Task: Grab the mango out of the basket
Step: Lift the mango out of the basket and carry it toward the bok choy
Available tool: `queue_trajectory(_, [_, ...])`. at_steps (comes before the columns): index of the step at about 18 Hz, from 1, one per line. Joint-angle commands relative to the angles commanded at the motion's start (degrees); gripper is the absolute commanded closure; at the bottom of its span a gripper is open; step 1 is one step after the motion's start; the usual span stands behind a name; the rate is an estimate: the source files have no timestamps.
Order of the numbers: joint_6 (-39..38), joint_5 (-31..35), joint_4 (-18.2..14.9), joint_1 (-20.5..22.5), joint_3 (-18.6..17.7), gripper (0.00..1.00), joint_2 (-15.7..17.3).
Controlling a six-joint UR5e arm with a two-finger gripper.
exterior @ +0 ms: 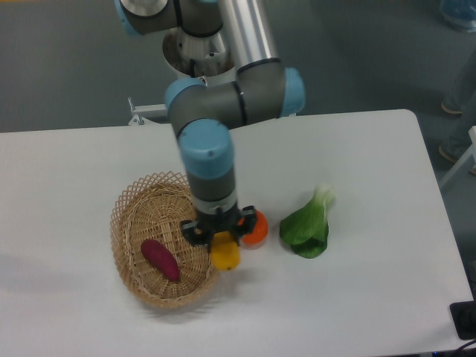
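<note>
I have the mango (224, 253) clamped in the pincer (222, 236), at the basket's (134, 199) right rim.

Inside the basket I see 1 purple oblong fruit (160, 259); just right of the basket sits an orange fruit (256, 229), and farther right a leafy green (308, 225) on the surface (67, 171).

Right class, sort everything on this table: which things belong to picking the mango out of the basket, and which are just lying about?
Part of the job: the mango, the basket, the gripper.

Lying about: purple-red oblong fruit in the basket, round orange fruit, leafy green vegetable.
</note>
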Motion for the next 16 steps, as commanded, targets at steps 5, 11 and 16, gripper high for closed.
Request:
queue_trajectory(5, [11.95, 0.00, -0.09, 4.49, 0.09, 0.72, 1.23])
queue_trajectory(11, [32.06, -0.09, 0.35, 10.19, 0.26, 0.72, 1.06])
queue_trajectory(16, [44.57, -1.40, 0.44, 15.55, 1.67, 0.72, 0.27])
